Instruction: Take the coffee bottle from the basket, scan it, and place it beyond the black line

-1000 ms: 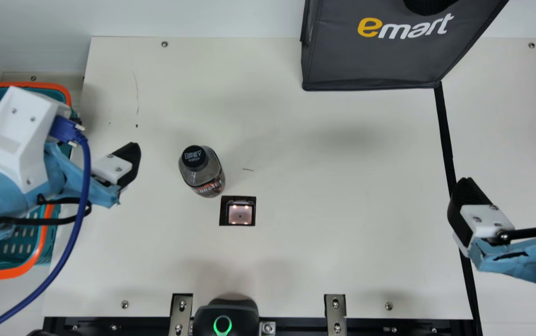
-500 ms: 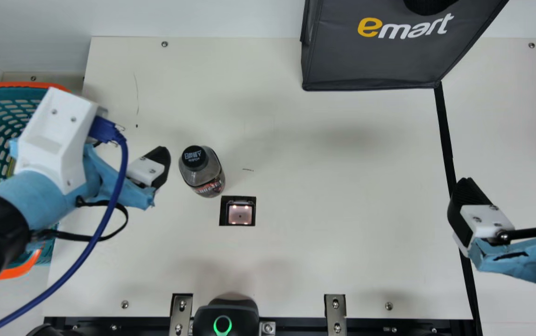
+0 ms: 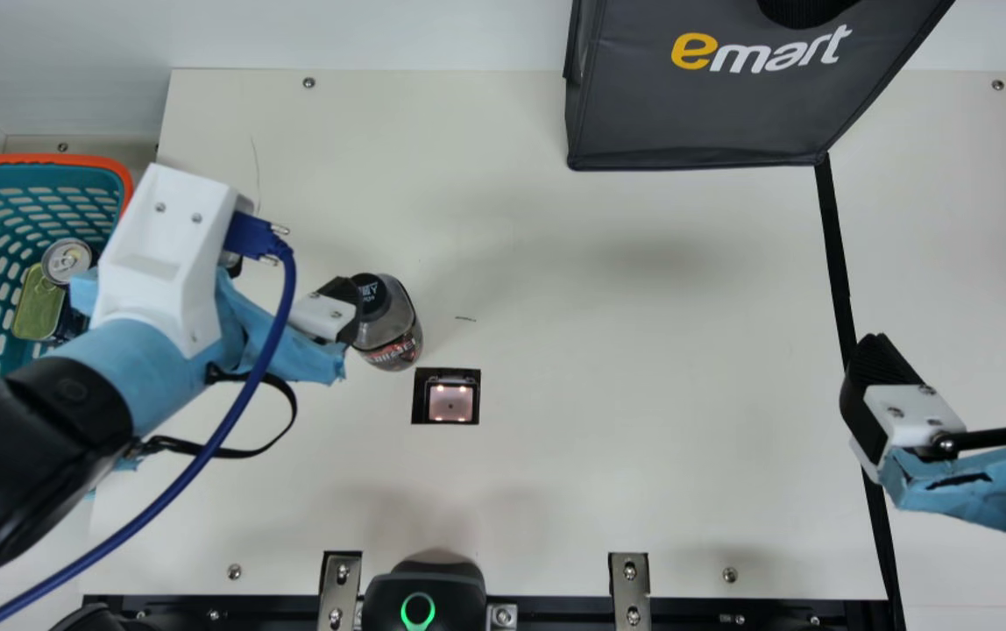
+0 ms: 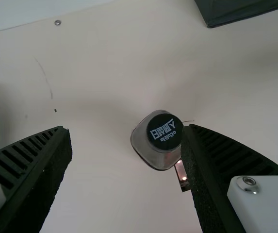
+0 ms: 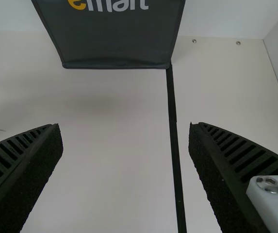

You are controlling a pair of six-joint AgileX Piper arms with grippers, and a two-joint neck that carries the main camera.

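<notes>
The cream surface (image 3: 643, 394) carries a dark gray bag (image 3: 687, 114). A teal basket (image 3: 56, 159) sits at its left. The right claw (image 3: 957, 346) hangs spread near the black line (image 3: 836, 254). The left claw (image 3: 293, 276), also spread, is by the coffee bottle (image 3: 391, 329), upright beside the scanner window (image 3: 450, 400).

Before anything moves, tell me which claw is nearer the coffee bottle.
The left claw, which overlaps the coffee bottle in the main view; the right claw is well away, over the black line.
</notes>
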